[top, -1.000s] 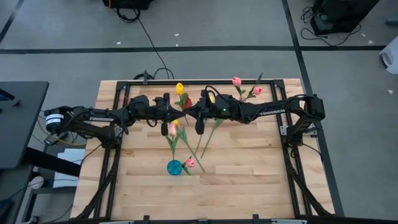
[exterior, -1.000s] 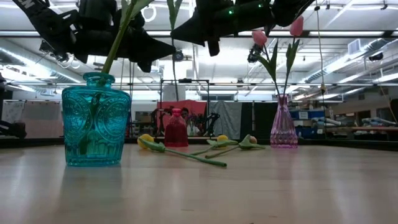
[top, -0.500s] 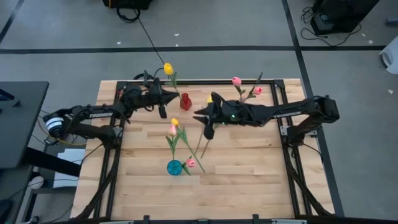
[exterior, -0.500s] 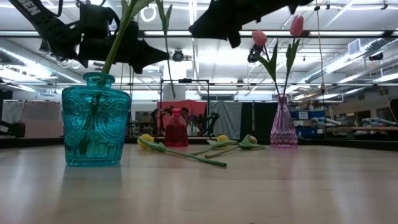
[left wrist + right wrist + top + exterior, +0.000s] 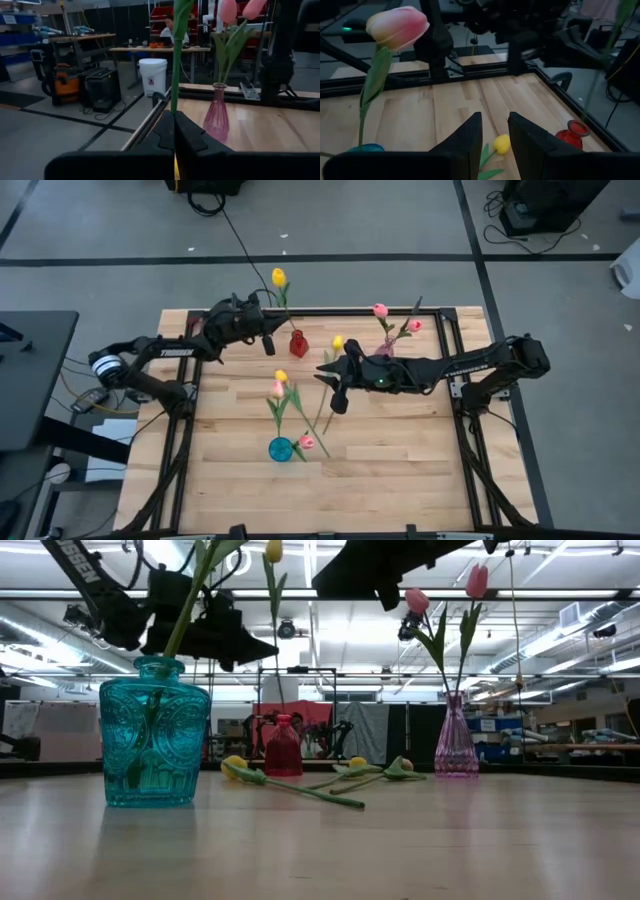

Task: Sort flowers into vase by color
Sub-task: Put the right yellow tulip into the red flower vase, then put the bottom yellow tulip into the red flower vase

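My left gripper (image 5: 268, 332) is over the far left part of the table, beside the small red vase (image 5: 298, 344), and is shut on a yellow tulip (image 5: 278, 277). The tulip's head also shows high in the low view (image 5: 272, 550). My right gripper (image 5: 338, 396) hangs open over the table's middle, above loose yellow tulips (image 5: 501, 144) lying flat on the wood. The pink vase (image 5: 383, 346) holds two pink tulips (image 5: 380, 310) by their stems. The teal vase (image 5: 281, 448) near the front has a pink tulip (image 5: 397, 27) standing in it. My left gripper pinches the yellow tulip's green stem (image 5: 174, 102) between its two fingers (image 5: 192, 137). The fingers come in about level, pointing toward the table's right, and lie across the stem. The tulip has its stem end in the red vase's mouth and stands upright, head above the gripper.
One loose yellow tulip lies between the red vase (image 5: 283, 748) and the pink vase (image 5: 455, 740). The black frame rails (image 5: 300, 310) run along the table's far edge. Bare wood (image 5: 400, 460) stretches across the near right. A person sits at a bench (image 5: 176, 27) beyond the table.
My left gripper has carried the yellow tulip from the table's middle toward the far left, near the red vase, keeping it upright. My right gripper has drawn back from the left gripper toward the right and a little toward the near edge.
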Controlling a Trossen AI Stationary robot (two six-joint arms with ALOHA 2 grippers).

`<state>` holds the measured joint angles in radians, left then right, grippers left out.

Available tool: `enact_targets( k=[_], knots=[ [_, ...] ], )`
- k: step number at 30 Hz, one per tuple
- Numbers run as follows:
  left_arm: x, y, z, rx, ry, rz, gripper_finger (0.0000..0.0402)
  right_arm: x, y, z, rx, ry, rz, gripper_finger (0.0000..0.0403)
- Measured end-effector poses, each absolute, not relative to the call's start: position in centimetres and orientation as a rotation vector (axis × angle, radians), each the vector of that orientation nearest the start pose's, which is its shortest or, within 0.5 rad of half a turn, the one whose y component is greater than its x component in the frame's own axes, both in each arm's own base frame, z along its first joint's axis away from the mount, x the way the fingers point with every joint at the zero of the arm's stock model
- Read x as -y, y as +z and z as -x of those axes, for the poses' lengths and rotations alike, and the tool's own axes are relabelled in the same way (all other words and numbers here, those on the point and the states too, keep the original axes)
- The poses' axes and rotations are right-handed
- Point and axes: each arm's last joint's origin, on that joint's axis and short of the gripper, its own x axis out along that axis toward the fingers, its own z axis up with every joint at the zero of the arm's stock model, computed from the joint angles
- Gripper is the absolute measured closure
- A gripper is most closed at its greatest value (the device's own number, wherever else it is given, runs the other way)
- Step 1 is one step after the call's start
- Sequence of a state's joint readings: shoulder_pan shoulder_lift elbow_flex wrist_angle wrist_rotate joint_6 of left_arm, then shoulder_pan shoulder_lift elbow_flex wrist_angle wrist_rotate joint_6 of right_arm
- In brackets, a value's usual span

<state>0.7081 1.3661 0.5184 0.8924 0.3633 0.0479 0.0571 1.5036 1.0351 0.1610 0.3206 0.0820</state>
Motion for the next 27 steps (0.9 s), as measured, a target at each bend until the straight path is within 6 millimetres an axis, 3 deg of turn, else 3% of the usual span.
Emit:
enact_targets(
  k=[6,15,23,27],
  knots=[
    [-18.2,21.2,-21.6,0.012,0.364,-0.052,0.0401,-1.5,27.9,-33.8,-0.309,-0.257,-0.014,0.0295],
    [-18.3,19.1,-21.7,-0.058,0.335,0.001,0.0383,-1.8,27.4,-33.6,-0.365,-0.259,-0.018,0.0297],
    [-17.6,18.2,-21.1,-0.141,0.308,0.024,0.0302,-1.9,27.2,-33.3,-0.404,-0.263,-0.048,0.0297],
    [-17.1,19.0,-20.5,-0.177,0.302,0.048,0.025,-1.9,27.0,-32.7,-0.455,-0.274,-0.098,0.0297]
  ],
)
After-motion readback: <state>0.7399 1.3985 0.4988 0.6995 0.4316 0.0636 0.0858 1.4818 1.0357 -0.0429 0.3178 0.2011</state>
